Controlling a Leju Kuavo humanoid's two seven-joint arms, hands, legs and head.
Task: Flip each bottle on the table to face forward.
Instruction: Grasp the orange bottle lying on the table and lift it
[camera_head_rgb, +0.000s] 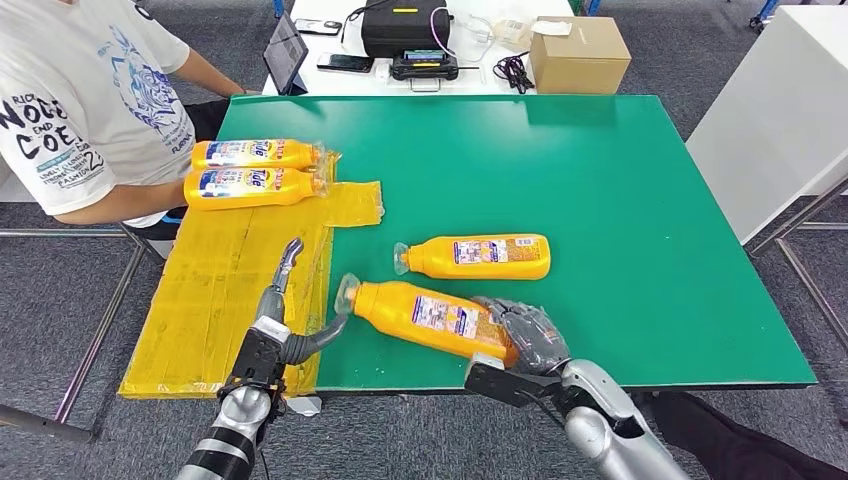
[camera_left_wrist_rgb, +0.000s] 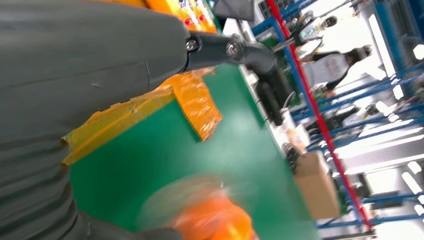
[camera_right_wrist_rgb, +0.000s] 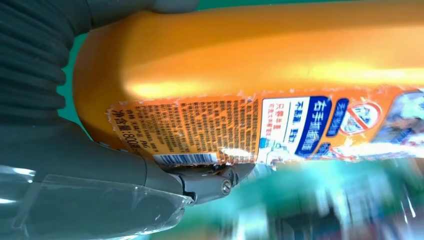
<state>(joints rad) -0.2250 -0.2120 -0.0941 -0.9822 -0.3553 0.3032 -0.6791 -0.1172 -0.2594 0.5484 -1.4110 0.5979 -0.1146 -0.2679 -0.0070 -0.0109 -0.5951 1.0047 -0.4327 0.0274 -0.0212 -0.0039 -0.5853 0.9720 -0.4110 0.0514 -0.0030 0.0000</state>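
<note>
Two robot hands work at the near edge of the green table (camera_head_rgb: 620, 200). The right hand (camera_head_rgb: 525, 335) grips the base of the nearest bottle (camera_head_rgb: 430, 317), its fingers wrapped around the orange body; the right wrist view shows this grip close up, with a finger (camera_right_wrist_rgb: 200, 182) pressed just below a printed back label and barcode. The left hand (camera_head_rgb: 290, 310) holds nothing: one finger points up and away over the yellow sheet (camera_head_rgb: 230, 290), while another curves toward the nearest bottle's neck, touching or almost touching it.

Three orange bottles lie on the table and one is held above it, all on their sides. The nearest bottle is held in the air at a slant near the front edge, neck toward the left hand, with a small-print label facing up. The second bottle (camera_head_rgb: 478, 257) lies just behind it on bare green, neck pointing to the robot's left, also with a small-print label up. The third bottle (camera_head_rgb: 250, 187) and the fourth bottle (camera_head_rgb: 255, 153) lie side by side on the far end of the yellow sheet, each showing a blue-and-white brand label.

One person in a white printed T-shirt (camera_head_rgb: 85, 100) sits at the table's left side. Behind the table stands a white desk (camera_head_rgb: 330, 75) carrying one cardboard box (camera_head_rgb: 578, 55), a black case (camera_head_rgb: 405, 25) and a tablet (camera_head_rgb: 285, 50). The floor is grey carpet (camera_head_rgb: 60, 290).
</note>
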